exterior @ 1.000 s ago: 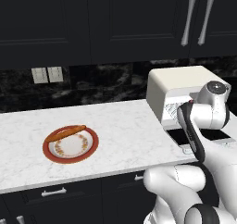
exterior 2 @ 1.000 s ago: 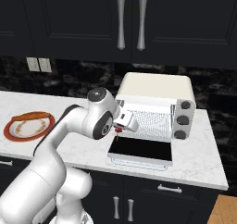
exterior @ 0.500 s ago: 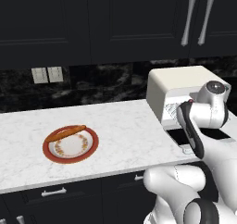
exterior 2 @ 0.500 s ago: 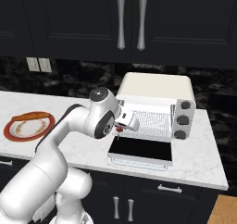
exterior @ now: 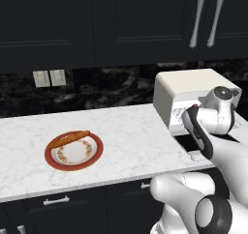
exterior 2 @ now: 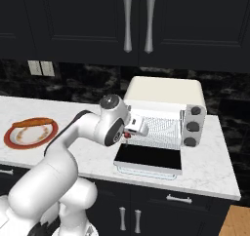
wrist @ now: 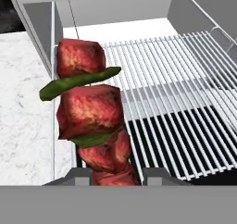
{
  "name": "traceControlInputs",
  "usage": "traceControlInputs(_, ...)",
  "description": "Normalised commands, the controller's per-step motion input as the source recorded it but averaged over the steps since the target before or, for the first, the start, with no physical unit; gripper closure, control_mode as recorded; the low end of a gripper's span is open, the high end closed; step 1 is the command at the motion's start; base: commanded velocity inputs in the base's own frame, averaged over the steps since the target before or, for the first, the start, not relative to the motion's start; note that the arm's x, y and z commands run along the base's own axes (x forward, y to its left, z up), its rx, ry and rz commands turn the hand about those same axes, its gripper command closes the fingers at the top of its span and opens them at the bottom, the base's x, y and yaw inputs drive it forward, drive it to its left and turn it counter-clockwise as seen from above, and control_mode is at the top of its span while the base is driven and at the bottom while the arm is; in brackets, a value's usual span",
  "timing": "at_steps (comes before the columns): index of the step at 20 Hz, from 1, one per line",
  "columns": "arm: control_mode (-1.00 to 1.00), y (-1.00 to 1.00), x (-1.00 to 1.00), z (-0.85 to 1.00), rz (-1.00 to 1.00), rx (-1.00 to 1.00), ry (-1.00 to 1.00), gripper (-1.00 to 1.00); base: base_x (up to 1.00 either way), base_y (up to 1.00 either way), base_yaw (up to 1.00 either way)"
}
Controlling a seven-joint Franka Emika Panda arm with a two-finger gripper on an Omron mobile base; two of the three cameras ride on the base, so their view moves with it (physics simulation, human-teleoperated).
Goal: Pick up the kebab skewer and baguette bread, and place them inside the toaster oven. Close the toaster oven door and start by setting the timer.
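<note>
My gripper (wrist: 114, 175) is shut on the kebab skewer (wrist: 89, 111), whose red-brown meat chunks and green pepper strips stand up in front of the hand camera. Just beyond it lies the wire rack (wrist: 178, 108) inside the cream-white toaster oven (exterior 2: 163, 92). The toaster oven door (exterior 2: 149, 159) hangs open and flat, and the gripper (exterior 2: 128, 133) hovers at the left side of the opening above it. Far to the left, the long orange-brown baguette bread (exterior: 68, 139) rests on the red-rimmed plate (exterior: 95, 158).
The oven's round knobs (exterior 2: 193, 127) sit on its right face. White marble counter (exterior: 131, 141) stretches between plate and oven. Dark cabinets with silver handles (exterior 2: 127, 21) hang overhead, and wall outlets (exterior: 49, 78) are on the black backsplash.
The hand has crept a little toward the oven opening with the skewer still in it. The plate, the baguette and the door have not moved.
</note>
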Motion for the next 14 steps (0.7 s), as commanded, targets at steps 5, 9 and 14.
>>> traceControlInputs(5,-1.0,0.0,0.28,-0.11,0.08,0.0,0.02,1.0,0.0,0.0,0.0)
traceControlInputs(9,-1.0,0.0,0.29,-0.25,0.04,0.0,0.05,1.0,0.0,0.0,0.0)
traceControlInputs(14,-1.0,0.0,0.33,-0.3,0.03,0.0,0.07,1.0,0.0,0.0,0.0)
